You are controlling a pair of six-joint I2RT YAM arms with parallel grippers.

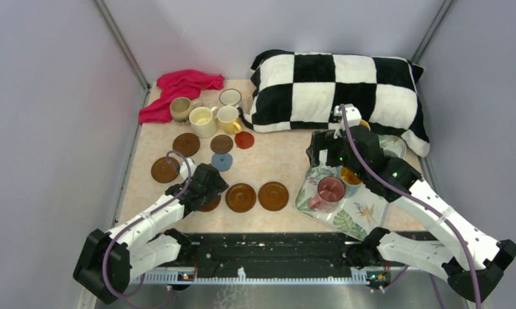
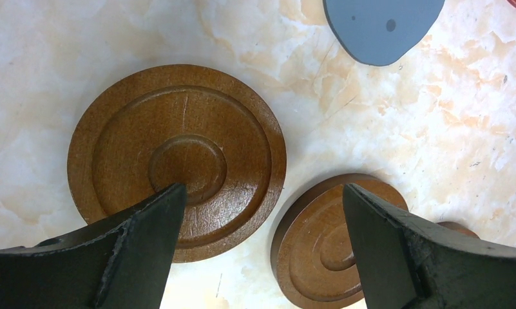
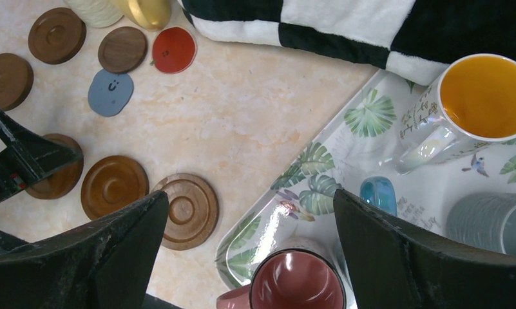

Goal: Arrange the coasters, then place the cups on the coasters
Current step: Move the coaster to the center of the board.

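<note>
Spotter: Closest to the lens, your left gripper (image 2: 265,193) has its black fingers spread wide with nothing between them. It hovers over a ringed brown wooden coaster (image 2: 178,141) at centre left of its wrist frame. A second brown wooden coaster (image 2: 319,238) lies at lower right, by the other finger.

Operator: And the right side?

Spotter: Your right gripper (image 3: 250,198) is just as wide apart and empty. It hangs high by the far left corner of the leaf-print tray (image 3: 319,167), with a pink cup (image 3: 297,283) at the bottom edge of that frame.

Operator: How far along am I?

Spotter: Barely begun, I'd judge. From above, the round coasters lie in a loose cluster at centre left, among them a blue-grey coaster (image 1: 221,161) and a red coaster (image 1: 245,140), and none carries a cup. Four handled mugs (image 1: 202,121) crowd the upper left beside a crumpled red cloth (image 1: 178,87), and the other cups sit on the tray at right. You have the spacing to finish and every cup to place.

Operator: What does one camera give me that another doesn't?

Spotter: Your right wrist view shows a white mug with an orange inside (image 3: 480,96), a grey ribbed cup (image 3: 493,222) and a blue handle (image 3: 377,193) on the tray. From overhead your right arm hides most of these. Only the overhead view shows the four mugs whole. Your left wrist view shows coasters and no cup at all.
</note>
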